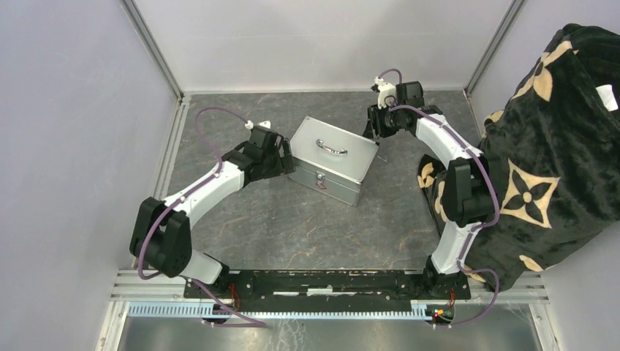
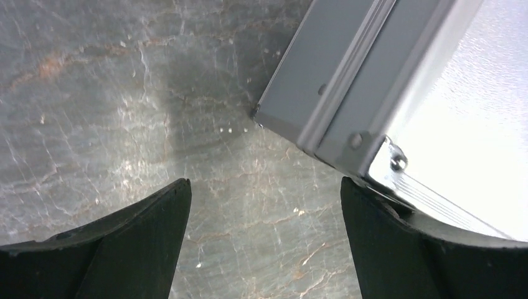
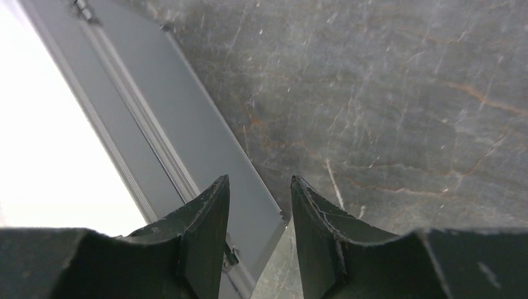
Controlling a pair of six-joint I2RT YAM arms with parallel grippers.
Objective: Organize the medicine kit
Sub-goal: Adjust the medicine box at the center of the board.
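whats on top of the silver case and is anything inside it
Only its curved metal handle lies on the lid of the medicine kit; nothing else rests there. The lid is shut, so whatever is inside cannot be seen.

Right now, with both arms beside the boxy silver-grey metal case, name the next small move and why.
Probably swing the left gripper round to the front latch. The silver-grey metal case lies shut, so nothing inside can be sorted yet. That gripper stands wide open at the case's left corner, holding nothing; the right gripper sits empty at the far right end.
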